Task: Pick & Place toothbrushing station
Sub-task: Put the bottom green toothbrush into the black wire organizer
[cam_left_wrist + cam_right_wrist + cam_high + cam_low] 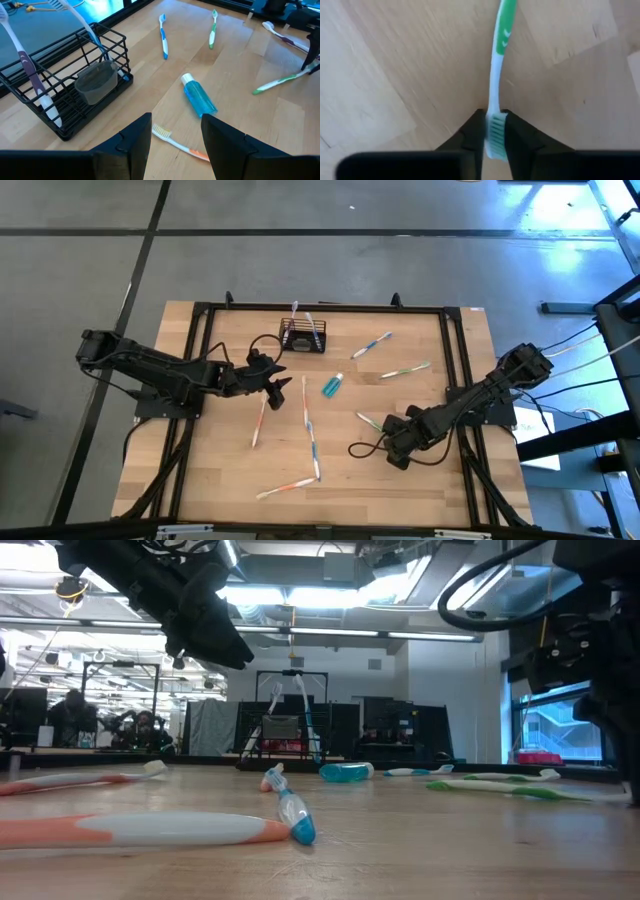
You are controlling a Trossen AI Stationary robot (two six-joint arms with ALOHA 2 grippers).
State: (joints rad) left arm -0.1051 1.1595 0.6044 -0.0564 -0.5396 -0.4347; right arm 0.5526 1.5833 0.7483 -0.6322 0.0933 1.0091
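Note:
The black wire-mesh basket [303, 335] stands on the table near its far edge. It holds a grey cup [95, 82] and two upright toothbrushes. My left gripper [280, 377] hovers open a little nearer than the basket and to its left. In the left wrist view [176, 119] an orange toothbrush [177, 144] lies on the wood below its fingers. My right gripper [383, 428] is low over the table's right half, shut on a green-and-white toothbrush [367, 420]. My right gripper pinches the green toothbrush's bristle head [495, 132] between its two fingers, one on each side. The handle [499, 60] runs straight away from the fingers over the wood. I cannot tell whether the toothbrush is lifted or lies on the table.
A teal tube [332, 385] lies just right of my left gripper. Loose toothbrushes lie about: a blue one [372, 345] and a green one [405, 370] at the far right, an orange one [260, 420], and others at the middle [311, 435] and near edge [287, 488].

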